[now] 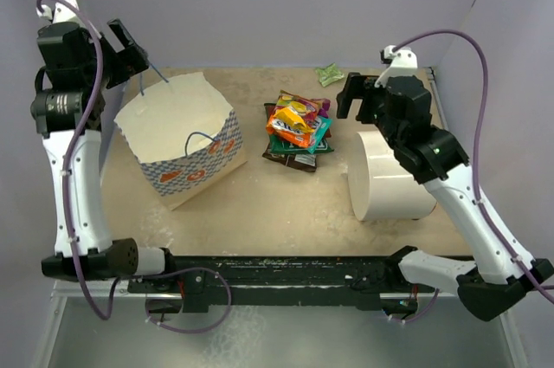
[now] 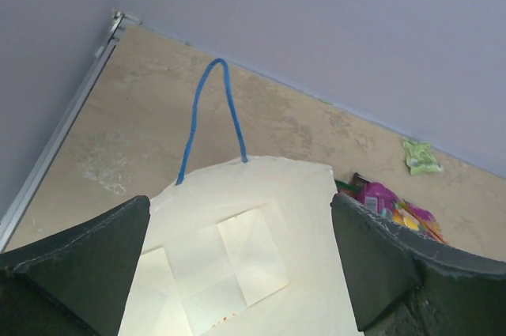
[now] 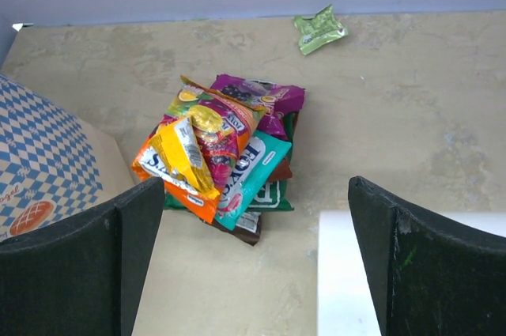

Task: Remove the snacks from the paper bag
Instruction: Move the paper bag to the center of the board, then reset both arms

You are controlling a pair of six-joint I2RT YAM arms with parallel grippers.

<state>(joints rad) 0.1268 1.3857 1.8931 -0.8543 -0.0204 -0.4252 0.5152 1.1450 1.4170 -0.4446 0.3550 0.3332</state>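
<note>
**Snack packets heaped beside the open paper bag, both grippers released**

The white paper bag [image 1: 186, 138] with blue checks and orange round logos is stood upright on the beige table [image 1: 286, 203], its mouth spread wide. In the left wrist view only creased white paper is seen on its floor. The flat, shiny foil snack packets [image 1: 299, 130], in orange, yellow, magenta, teal and dark green, are stacked in a loose heap just right of the paper bag. A crumpled light-green wrapper [image 1: 329, 74] lies further right, and a plain white cylinder [image 1: 389, 177] is laid on its side well to the right.

The left gripper [image 1: 132, 49] is held above the paper bag's rear left rim, by a thin blue string handle [image 2: 212, 115], with jaws spread and nothing held. The right gripper [image 1: 355, 100] is likewise spread and empty, beyond the heap from the paper bag.

The snack packets are judged light, limp and slippery, and a crimped edge would best be pinched. The paper bag is judged thin and easily tipped or crushed.
</note>
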